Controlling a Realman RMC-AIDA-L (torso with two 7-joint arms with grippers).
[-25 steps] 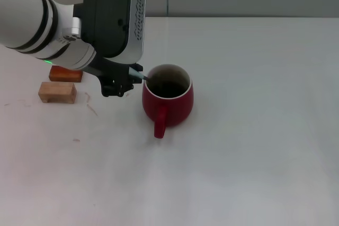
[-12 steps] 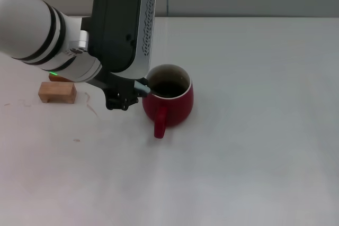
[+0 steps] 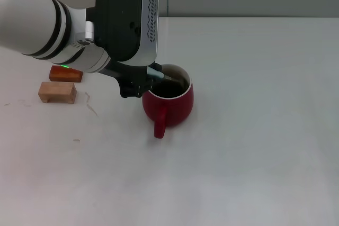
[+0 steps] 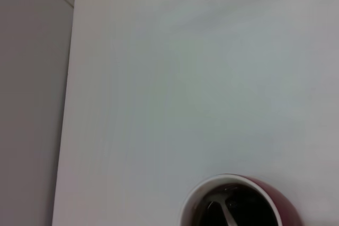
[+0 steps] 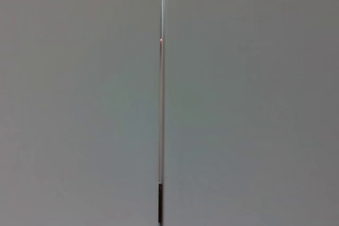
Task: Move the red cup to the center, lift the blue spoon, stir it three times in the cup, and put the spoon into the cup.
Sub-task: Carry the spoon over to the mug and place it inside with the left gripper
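Observation:
The red cup [image 3: 170, 103] stands on the white tabletop near the center [image 3: 222, 130], its handle toward me. My left gripper [image 3: 148, 79] hangs at the cup's left rim, shut on the blue spoon [image 3: 157, 72]. Only a bit of the spoon's pale handle shows at the fingers. In the left wrist view the spoon's grey metal end [image 4: 226, 213] slants down inside the cup's [image 4: 228, 178] dark interior. My right gripper is out of view; the right wrist view shows only a plain grey wall.
An orange-red block [image 3: 66, 73] and a tan wooden block [image 3: 57, 92] lie left of the cup, just below my left arm in the head view. The table's far edge [image 3: 249, 17] meets a grey wall. White tabletop extends right of the cup and in front of it.
My left gripper has moved right with the spoon, from beside the cup's left side to over its left rim. The cup has not moved.

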